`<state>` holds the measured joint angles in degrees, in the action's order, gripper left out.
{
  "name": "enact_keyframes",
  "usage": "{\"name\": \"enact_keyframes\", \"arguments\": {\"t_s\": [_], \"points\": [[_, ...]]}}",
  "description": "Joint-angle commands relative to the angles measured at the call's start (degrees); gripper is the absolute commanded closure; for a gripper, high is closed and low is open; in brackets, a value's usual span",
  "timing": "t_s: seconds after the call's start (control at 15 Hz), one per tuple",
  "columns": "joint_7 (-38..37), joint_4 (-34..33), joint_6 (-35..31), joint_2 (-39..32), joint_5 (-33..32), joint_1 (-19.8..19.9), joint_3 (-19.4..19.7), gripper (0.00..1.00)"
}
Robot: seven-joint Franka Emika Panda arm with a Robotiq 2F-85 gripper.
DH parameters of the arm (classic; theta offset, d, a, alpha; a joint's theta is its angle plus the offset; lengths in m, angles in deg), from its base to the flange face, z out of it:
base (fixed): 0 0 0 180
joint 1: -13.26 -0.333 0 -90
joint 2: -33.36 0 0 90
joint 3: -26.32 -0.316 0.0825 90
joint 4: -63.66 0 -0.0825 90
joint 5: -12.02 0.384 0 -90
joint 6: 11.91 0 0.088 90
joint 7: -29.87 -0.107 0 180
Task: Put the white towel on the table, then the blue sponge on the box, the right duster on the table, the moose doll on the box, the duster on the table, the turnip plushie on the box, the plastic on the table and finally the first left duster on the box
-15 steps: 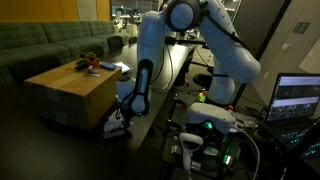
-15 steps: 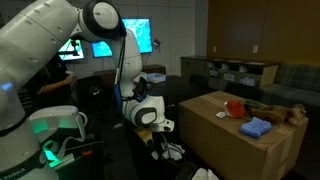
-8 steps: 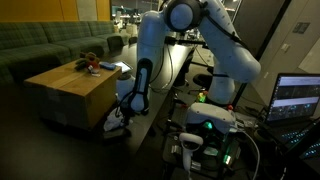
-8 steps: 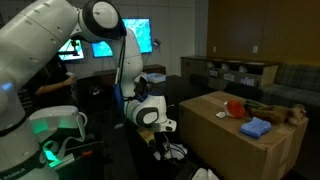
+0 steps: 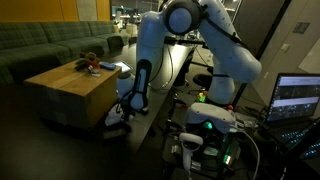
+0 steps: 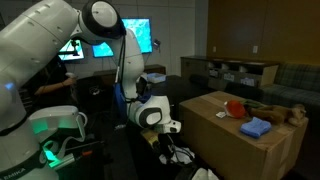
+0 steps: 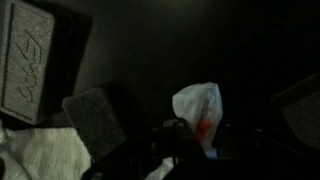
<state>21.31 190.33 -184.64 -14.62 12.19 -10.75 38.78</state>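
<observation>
Plastic (image 7: 197, 103), a crumpled white scrap, lies on the dark worktop (image 7: 250, 60) directly ahead of the claw (image 6: 167, 150), at its tips, low beside the box (image 6: 225, 145); the claw is opening, not clenched on it.

Our arm (image 5: 190, 30) rises from its base, bends at the elbow high up and drops steeply, with the wrist (image 6: 150, 115) turned downward. Our gripper (image 6: 168, 150) hangs low, pointing down (too dark to judge how wide its jaws stand); the wrist view shows only dim shapes.
</observation>
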Motion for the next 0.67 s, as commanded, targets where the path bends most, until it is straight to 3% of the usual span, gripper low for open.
{"name": "enact_keyframes", "arguments": {"t_s": [0.0, 0.4, 0.6], "points": [[-2.1, -0.3, -0.4, -0.4, -1.3, -2.2, 1.7, 0.44], [-0.4, 2.4, -0.5, 4.3, -2.4, -2.5, 1.1, 0.01], [0.5, 3.7, -0.8, 7.4, -4.6, -3.2, 0.5, 0.00]]}}
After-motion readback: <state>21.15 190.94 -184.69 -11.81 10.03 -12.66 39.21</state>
